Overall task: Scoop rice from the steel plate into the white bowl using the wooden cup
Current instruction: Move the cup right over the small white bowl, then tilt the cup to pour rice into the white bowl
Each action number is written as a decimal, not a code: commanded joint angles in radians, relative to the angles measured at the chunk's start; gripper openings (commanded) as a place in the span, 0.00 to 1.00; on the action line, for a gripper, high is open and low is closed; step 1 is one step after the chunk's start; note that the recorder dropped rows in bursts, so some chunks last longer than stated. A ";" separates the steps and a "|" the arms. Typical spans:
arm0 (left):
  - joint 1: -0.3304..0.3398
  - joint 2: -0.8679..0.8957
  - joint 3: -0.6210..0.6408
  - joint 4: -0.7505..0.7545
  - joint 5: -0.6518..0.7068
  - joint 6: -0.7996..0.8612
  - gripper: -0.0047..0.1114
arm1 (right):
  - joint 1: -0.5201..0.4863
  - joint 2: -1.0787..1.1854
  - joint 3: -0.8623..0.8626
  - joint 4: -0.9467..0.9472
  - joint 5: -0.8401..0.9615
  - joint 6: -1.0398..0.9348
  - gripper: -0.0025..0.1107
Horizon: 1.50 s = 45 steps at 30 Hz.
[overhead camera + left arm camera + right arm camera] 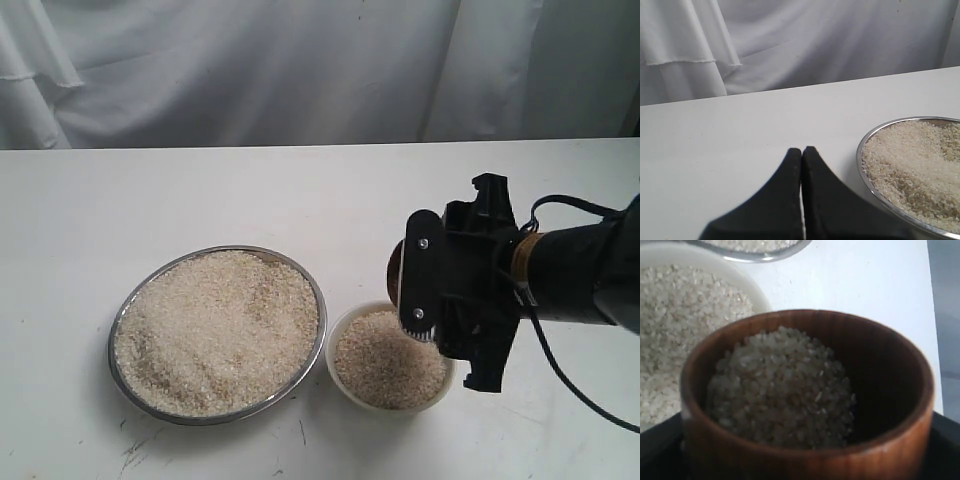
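Observation:
My right gripper [410,282] is shut on the wooden cup [394,272] and holds it just above the far rim of the white bowl [332,362]. Black fingers [946,445] flank the cup [890,440]. Rice [780,385] is heaped against one side of its dark interior. The bowl holds its own mound of rice [388,362]. To its left the steel plate [116,330] is heaped with rice [215,330]. My left gripper [802,152] is shut on nothing, held well above the table and pointing nearly level; the exterior view does not show it.
A white cloth backdrop [300,70] hangs behind the white table [250,190]. The right arm's black cable [570,380] loops over the table at the right. Plate and bowl stand almost touching near the front edge.

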 commanded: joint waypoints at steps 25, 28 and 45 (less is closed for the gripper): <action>-0.007 0.008 -0.003 -0.001 -0.010 -0.002 0.04 | 0.039 0.040 0.002 -0.474 0.039 0.142 0.02; -0.007 0.008 -0.003 -0.001 -0.010 -0.005 0.04 | 0.053 0.056 -0.002 -0.504 0.061 0.142 0.02; -0.007 0.008 -0.003 -0.001 -0.010 -0.002 0.04 | 0.101 0.132 -0.057 -0.587 0.176 0.188 0.02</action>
